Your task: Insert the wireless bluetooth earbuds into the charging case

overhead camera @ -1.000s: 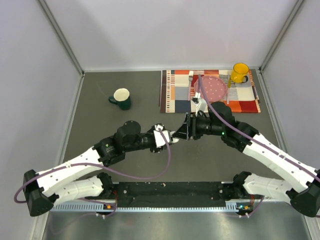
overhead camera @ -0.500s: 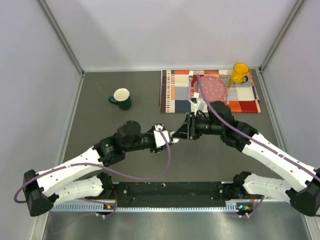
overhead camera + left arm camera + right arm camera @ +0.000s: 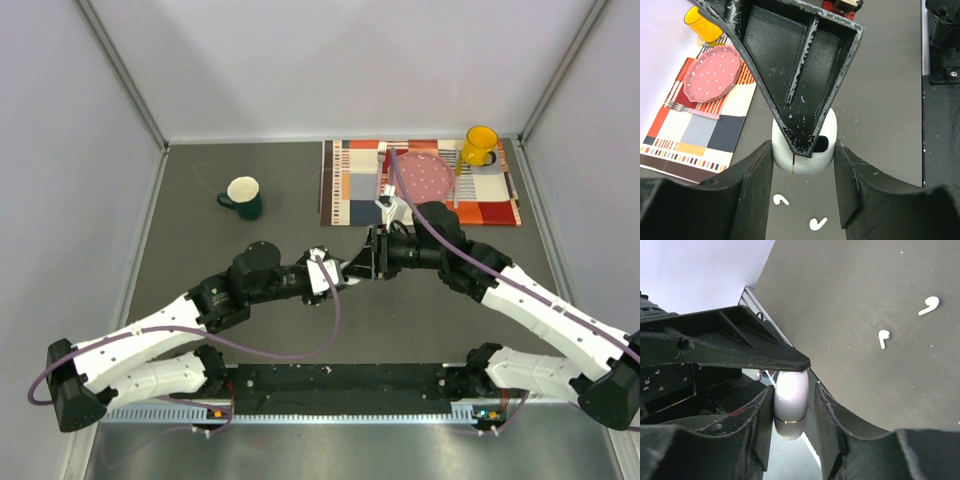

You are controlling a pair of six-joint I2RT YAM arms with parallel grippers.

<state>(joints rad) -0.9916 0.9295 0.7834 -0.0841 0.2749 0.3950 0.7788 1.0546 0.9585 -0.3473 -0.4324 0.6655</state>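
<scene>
My left gripper [image 3: 802, 150] stays clamped on the rounded white plastic charging case [image 3: 806, 165]. The right gripper [image 3: 792, 395] has edged in, jaws loosely straddling it; whether it grips I cannot tell. 2 tiny white comma-shaped earbuds [image 3: 781, 200] lie uninserted on the dark grey table [image 3: 880, 100].

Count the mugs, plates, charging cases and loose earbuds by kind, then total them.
Mugs: 2, a dark green ceramic mug and a yellow ceramic mug
Plates: 1, a pink dotted round plate
Charging cases: 1, a white rounded plastic charging case
Loose earbuds: 2, a tiny white earbud and a second white earbud
Total: 6
</scene>
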